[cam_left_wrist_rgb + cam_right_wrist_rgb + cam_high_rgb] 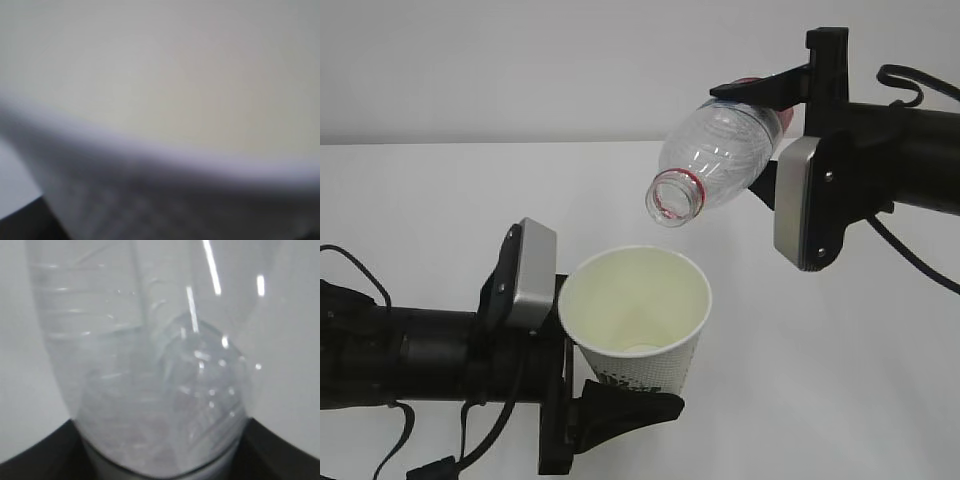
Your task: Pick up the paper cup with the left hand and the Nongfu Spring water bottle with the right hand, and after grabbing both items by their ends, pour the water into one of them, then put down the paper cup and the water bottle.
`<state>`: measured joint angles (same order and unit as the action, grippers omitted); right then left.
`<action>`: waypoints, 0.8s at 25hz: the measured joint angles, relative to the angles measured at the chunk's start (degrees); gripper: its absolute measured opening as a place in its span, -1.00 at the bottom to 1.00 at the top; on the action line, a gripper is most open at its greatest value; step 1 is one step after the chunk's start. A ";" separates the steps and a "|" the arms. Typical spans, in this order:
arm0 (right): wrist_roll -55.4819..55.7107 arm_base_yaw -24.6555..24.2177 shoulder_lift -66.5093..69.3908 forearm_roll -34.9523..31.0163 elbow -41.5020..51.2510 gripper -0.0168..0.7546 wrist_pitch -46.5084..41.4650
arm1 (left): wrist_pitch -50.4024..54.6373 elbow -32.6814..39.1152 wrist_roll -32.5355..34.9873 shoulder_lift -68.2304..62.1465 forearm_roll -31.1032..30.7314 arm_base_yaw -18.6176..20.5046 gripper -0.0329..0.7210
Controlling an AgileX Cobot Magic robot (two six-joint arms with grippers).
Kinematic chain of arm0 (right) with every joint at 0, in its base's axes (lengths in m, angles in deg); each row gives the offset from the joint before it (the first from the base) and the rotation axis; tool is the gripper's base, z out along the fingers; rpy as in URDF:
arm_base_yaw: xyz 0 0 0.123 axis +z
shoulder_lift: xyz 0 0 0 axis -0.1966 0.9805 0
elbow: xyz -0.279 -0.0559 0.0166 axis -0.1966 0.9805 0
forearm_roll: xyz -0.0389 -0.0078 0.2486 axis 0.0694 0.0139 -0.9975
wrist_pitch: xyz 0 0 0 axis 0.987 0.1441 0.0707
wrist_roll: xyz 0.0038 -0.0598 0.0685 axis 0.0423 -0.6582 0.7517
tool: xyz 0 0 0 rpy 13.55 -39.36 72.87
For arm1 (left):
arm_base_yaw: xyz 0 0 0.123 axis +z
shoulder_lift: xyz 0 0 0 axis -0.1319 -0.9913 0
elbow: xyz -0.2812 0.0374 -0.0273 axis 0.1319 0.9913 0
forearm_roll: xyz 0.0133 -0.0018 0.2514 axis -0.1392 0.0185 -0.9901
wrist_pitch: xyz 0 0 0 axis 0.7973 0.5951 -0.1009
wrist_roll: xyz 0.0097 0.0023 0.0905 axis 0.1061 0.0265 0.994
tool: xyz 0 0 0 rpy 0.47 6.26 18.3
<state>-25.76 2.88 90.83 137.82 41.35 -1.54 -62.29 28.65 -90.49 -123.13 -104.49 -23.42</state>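
1. Left hand — enters from the lower left of the exterior view with its grey plate turned upward; its black fingers are clamped on the lower part of the paper cup, so the hand is grasping the cup near its base.
2. Paper cup — held upright and slightly tilted, clear of the white table, with its open mouth facing up and toward the camera. The cream-white inside is visible down to the bottom. In the left wrist view the cup fills the frame as a blurred pale rim and wall, too close to resolve detail.
3. Right hand — reaches in from the upper right; one black finger lies over the top of the Nongfu Spring water bottle and the grey plate sits below it, the hand gripping the bottle at its rear end.
4. Nongfu Spring water bottle — tilted neck-down to the left, its uncapped mouth and red neck ring just above and slightly right of the cup's rim, not touching it. The clear body fills the right wrist view.
5. Water — whether any is in the bottle or the cup cannot be told.
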 joint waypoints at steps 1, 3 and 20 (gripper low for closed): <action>0.00 0.00 0.00 0.07 0.00 0.28 0.00 | 0.00 0.00 0.00 0.79 0.00 0.00 0.55; 0.00 0.00 0.00 0.12 0.00 0.28 0.00 | 0.00 0.00 -0.64 2.01 0.00 0.00 0.55; -0.03 0.00 -2.80 0.46 -0.10 0.28 0.00 | 0.00 0.00 -2.83 3.38 -0.66 0.00 0.55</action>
<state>-25.80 2.88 88.03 138.27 41.25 -1.54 -62.29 28.65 -93.32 -119.76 -105.16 -23.42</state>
